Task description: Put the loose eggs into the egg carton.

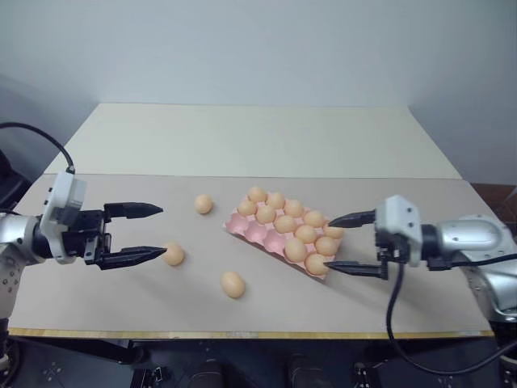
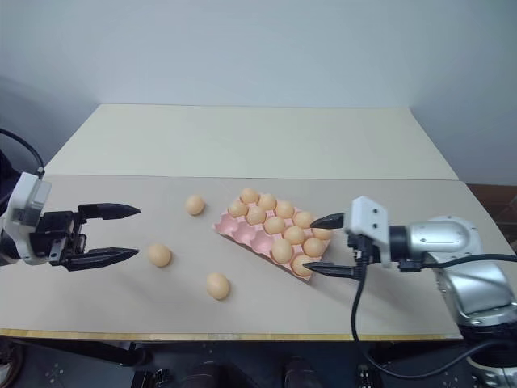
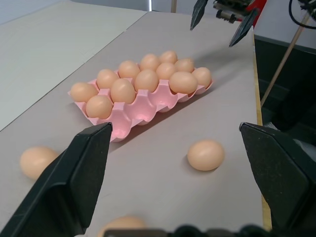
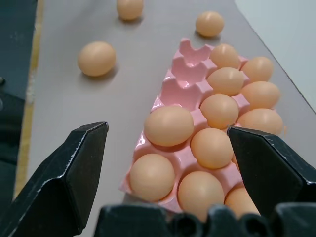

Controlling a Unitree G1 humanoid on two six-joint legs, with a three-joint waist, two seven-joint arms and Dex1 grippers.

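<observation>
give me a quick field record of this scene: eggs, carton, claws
loose eggs: three on the table, one left of the carton, one by the left claw's lower finger, one nearest the front edge
egg carton: pink, mostly filled, empty cups along its front-left side
left claw: open, empty
right claw: open, empty, at the carton's right end

A pale beige desk (image 1: pixel 339 311) with a light wooden front edge is set against a plain grey-white wall (image 1: pixel 266 48), with a cream-coloured surface (image 1: pixel 250 137) adjoining it behind and dark floor seen below.
</observation>
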